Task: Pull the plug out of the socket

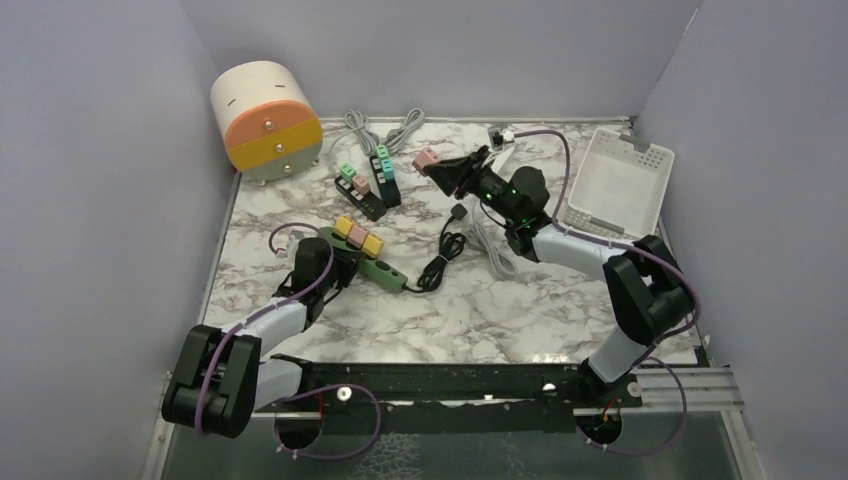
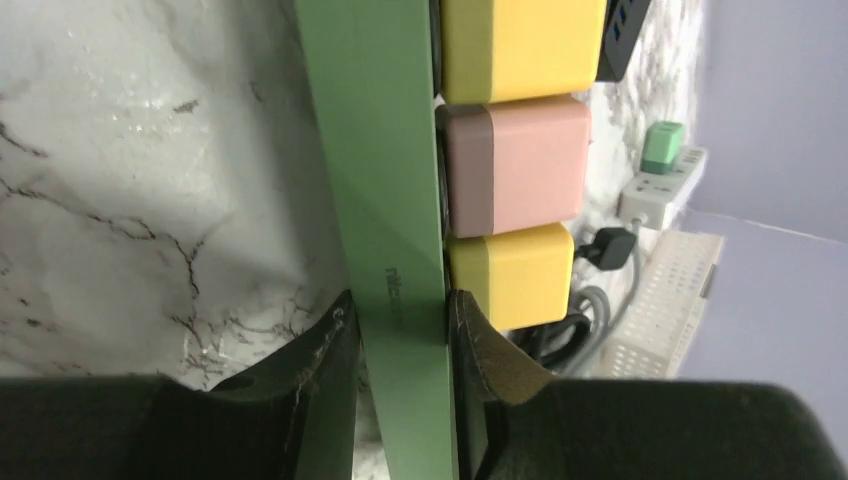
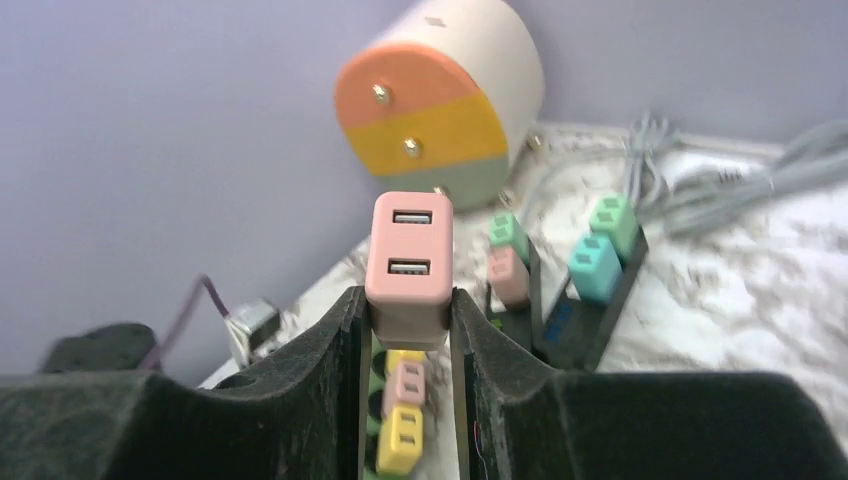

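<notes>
One pink two-port USB charger plug (image 3: 408, 262) is pinched low on its sides by the right gripper (image 3: 405, 302). It is held in the air over the far middle of the marble-pattern table (image 1: 520, 320), clear of any socket. Most of the plug body sticks out past the pads. The pull-off looks done; what remains is probably setting it down.

In the right wrist view the long green power strip (image 2: 380, 150) sits right beneath it. The strip lies left of centre on the table and carries a row of three cube plugs, yellow, pink, yellow (image 1: 358, 236). The left gripper (image 2: 400, 305) is clamped across the strip's socket face and back near the middle of its length, pressing on both faces just beside the nearest yellow cube.

Risks:
- The hold on the pink plug is shallow, so a fast swing or a knock could make it pivot or slip out. A drop from here would land on or near the loaded strip.
- Just right of the strip is a coiled black cable (image 1: 445, 250). Lowering there could snag a finger or leave the plug tilted on the cord.
- Two black power strips with mint, pink and teal plugs (image 1: 368, 182) lie near the right gripper on its left, so a leftward move could clip them.
- The cream drum with an orange, yellow and mint face (image 1: 267, 120) in the far left corner and the white perforated basket (image 1: 622, 180) at far right are well apart, so low risk.
</notes>
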Motion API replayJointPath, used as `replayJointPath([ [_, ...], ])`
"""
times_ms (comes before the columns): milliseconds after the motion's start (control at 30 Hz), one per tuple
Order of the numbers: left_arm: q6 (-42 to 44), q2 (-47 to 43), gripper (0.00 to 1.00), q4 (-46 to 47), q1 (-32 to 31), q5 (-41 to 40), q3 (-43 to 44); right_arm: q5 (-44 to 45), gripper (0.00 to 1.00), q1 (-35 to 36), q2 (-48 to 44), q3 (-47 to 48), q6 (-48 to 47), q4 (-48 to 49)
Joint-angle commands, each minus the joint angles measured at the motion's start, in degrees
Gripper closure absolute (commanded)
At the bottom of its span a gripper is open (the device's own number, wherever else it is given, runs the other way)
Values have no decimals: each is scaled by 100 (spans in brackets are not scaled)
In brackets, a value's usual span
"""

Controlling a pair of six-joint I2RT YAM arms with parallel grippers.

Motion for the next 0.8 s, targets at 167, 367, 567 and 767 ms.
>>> replayJointPath([
  [167,307,49,100,-393,33,-435,-3,141,99,1126,-945,523,-2154,-1130],
  [367,574,71,100,14,33,-529,270,-262,99,1099,-1581,-182,-1711,-3150],
  [567,1016,-468,100,325,41,-1084,374,-794,99,517,-2704,-1850,-414,-2968],
  [767,1713,-1007,100,545,174,-1578,609,-1881,99,-383,-2652,-1995,-106,-3811],
])
